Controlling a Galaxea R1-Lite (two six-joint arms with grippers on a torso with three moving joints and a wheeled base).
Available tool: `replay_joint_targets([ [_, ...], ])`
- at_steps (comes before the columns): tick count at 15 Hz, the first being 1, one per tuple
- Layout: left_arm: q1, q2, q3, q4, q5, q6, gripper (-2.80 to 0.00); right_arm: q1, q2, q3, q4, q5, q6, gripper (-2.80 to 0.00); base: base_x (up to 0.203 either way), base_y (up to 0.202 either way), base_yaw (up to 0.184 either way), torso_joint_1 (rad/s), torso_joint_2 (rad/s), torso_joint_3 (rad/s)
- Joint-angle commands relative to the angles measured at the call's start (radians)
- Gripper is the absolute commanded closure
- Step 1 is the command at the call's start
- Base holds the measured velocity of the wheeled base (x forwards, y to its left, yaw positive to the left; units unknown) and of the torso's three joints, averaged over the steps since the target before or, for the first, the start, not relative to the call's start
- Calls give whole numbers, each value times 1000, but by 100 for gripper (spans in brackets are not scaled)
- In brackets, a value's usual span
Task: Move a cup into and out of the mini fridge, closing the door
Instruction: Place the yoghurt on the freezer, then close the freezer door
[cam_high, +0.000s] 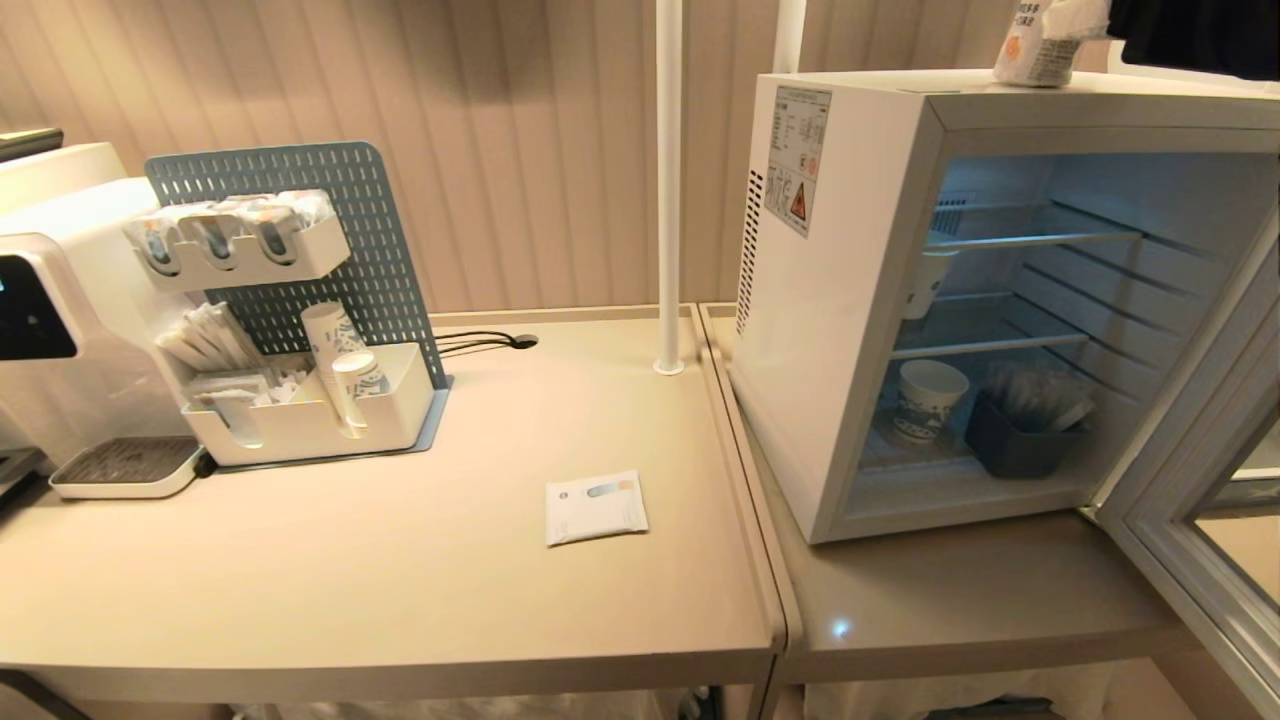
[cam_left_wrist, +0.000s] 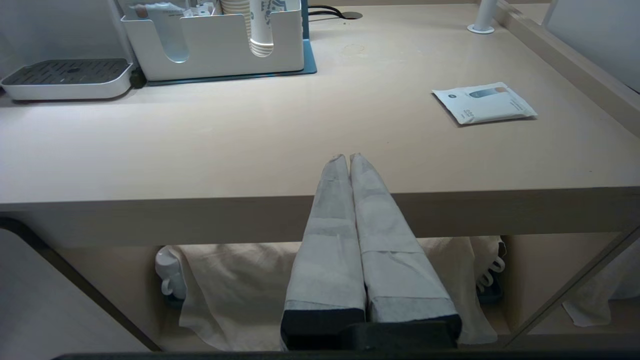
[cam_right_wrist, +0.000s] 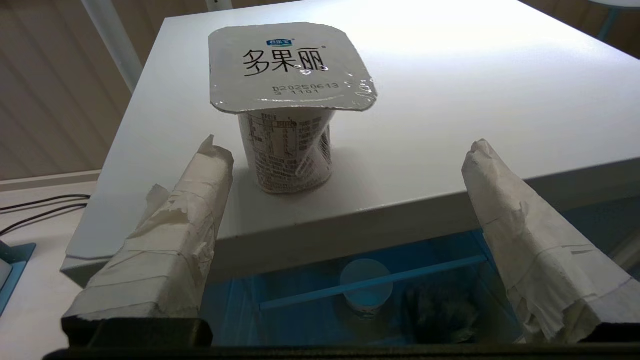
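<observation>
Your right claw (cam_right_wrist: 345, 165) spread wide short of the cup (cam_right_wrist: 290, 105) atop the open mini fridge (cam_high: 830, 330), left claw (cam_left_wrist: 348, 159) pressed together

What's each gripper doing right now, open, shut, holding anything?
Left gripper: shut, empty, parked at the table edge.
Right gripper: open, holding nothing, fingers apart before the cup on top of the fridge.
</observation>
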Motion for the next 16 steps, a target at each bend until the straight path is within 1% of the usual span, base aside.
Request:
replay_joint_targets([
  [1,-1,2,0,0,0,-1,0,1,-100,57,1,-2,0,-280,0,0,0,0,0,0],
  [2,0,2,0,0,0,-1,0,1,-145,97,1,-4,1,-280,0,0,0,0,0,0],
  [3,1,2,0,0,0,-1,0,2,-197,145,2,-6,0,0,0,0,0,0,0,0],
  [5,0,2,0,0,0,-1,0,2,-318,256,2,-15,-2,0,0,0,0,0,0,0],
  [6,0,2,0,0,0,-1,0,3,-383,316,4,-34,-3,0,0,0,0,0,0,0],
  [7,1,2,0,0,0,-1,0,4,-452,378,12,-85,-9,0,0,0,0,0,0,0],
  [8,-1,2,0,0,0,-1,0,7,-521,446,22,-177,-34,0,0,0,0,0,0,0],
  [10,-1,2,0,0,0,-1,0,12,-647,554,26,-388,-75,0,0,0,0,0,0,0],
  [11,1,2,0,0,0,-1,0,-1,-709,601,23,-443,-86,0,0,0,0,0,0,0],
  [12,0,2,0,0,0,-1,0,-49,-750,630,20,-461,-93,0,0,0,0,0,0,0],
  [14,1,2,0,0,0,-1,0,-233,-857,703,16,-476,-113,0,0,0,0,0,0,0],
  [15,0,2,0,0,0,-1,0,-283,-932,750,15,-480,-121,0,0,0,0,0,0,0],
  [16,1,2,0,0,0,-1,0,-315,-1006,811,14,-482,-125,0,0,0,0,0,0,0],
])
